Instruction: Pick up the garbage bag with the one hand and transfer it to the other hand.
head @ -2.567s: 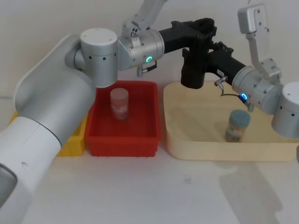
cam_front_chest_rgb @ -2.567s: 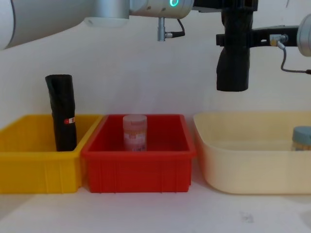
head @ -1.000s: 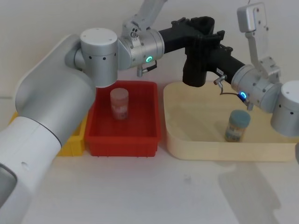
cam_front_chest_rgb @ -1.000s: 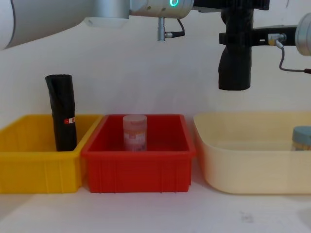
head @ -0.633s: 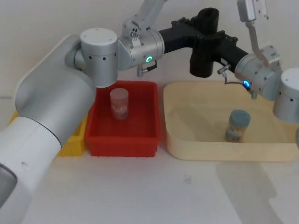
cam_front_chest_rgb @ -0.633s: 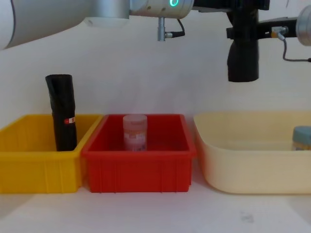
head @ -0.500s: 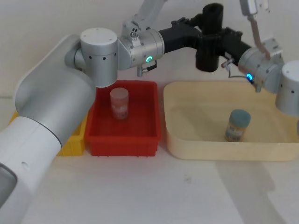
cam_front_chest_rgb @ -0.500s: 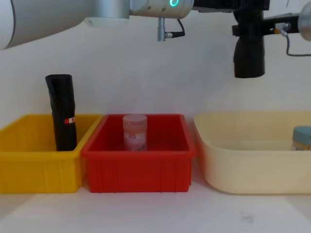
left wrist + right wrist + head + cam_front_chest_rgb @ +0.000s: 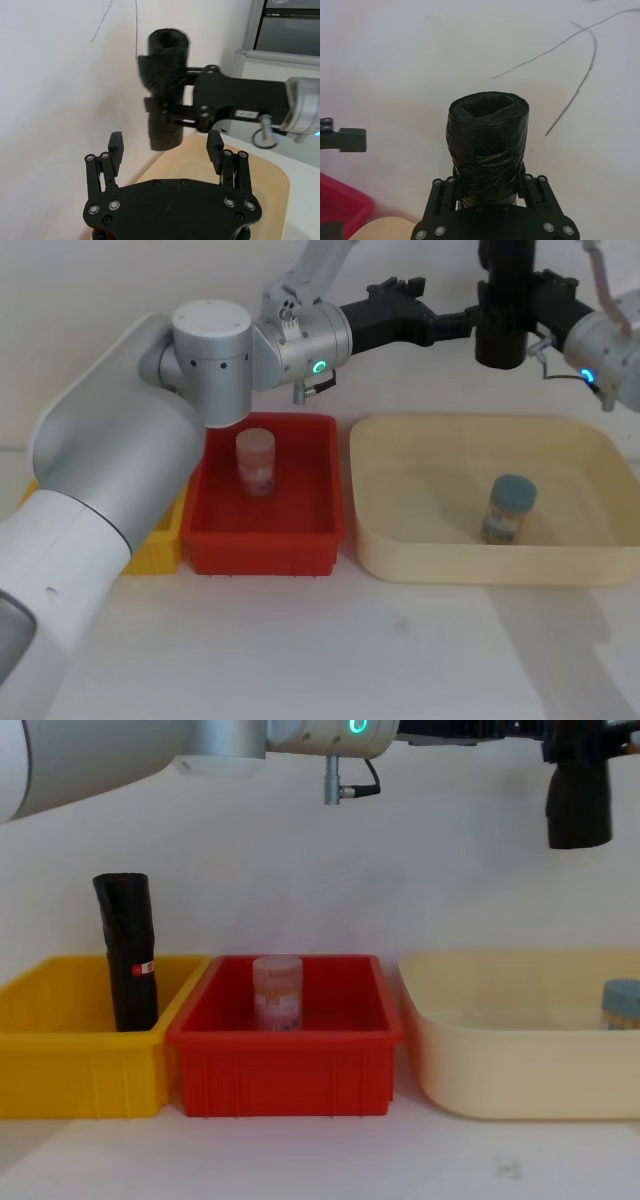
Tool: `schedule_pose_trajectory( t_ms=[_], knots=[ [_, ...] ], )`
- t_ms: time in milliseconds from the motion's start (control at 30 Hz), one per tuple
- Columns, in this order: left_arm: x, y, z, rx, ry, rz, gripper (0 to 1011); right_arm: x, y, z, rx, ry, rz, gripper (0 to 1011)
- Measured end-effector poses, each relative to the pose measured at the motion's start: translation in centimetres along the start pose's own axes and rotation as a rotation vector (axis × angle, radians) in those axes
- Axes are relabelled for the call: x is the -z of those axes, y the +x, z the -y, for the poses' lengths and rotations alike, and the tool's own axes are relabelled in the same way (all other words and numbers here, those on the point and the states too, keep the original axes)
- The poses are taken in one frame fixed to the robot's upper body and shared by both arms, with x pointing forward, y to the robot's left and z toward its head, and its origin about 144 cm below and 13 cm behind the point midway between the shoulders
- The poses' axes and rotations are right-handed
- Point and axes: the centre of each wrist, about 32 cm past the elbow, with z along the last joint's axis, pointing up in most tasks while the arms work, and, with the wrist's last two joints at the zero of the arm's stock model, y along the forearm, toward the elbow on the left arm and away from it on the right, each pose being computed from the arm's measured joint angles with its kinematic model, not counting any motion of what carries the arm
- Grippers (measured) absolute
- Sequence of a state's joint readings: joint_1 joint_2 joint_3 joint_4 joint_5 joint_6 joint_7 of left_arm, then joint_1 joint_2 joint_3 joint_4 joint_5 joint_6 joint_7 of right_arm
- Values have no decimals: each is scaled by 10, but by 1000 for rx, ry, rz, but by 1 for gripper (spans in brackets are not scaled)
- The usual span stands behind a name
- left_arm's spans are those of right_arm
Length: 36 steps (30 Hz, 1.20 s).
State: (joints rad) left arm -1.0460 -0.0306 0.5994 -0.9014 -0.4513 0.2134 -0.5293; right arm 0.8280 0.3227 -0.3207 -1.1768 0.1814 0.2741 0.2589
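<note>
High over the cream tub's far edge, the garbage bag point(image 9: 503, 310) stands upright, grasped by the right claw point(image 9: 487, 187); the left claw point(image 9: 166, 146), released, sits just left.

My right gripper point(image 9: 487, 187) hides the middle of the garbage bag point(image 9: 487, 145); its top runs off the head view. Behind my left arm, the yellow bin point(image 9: 160, 540) perhaps holds something.

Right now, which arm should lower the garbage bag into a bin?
Right. The right gripper is shut on the garbage bag, holding it upright above the cream tub. The left gripper is open with nothing in it.
</note>
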Motion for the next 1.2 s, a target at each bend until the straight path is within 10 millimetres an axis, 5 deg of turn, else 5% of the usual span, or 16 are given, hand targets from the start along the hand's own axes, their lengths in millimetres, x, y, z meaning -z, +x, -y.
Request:
schedule_pose_trajectory(
  t_ms=[267, 733, 1200],
  knots=[
    [0, 0, 0, 0, 0, 0, 1001, -6, 8, 27, -56, 18, -11, 570],
    [0, 0, 0, 0, 0, 0, 1001, -5, 6, 47, -214, -3, -35, 576],
    [0, 0, 0, 0, 0, 0, 1000, -1, 0, 51, -293, -30, -45, 958]
  ],
)
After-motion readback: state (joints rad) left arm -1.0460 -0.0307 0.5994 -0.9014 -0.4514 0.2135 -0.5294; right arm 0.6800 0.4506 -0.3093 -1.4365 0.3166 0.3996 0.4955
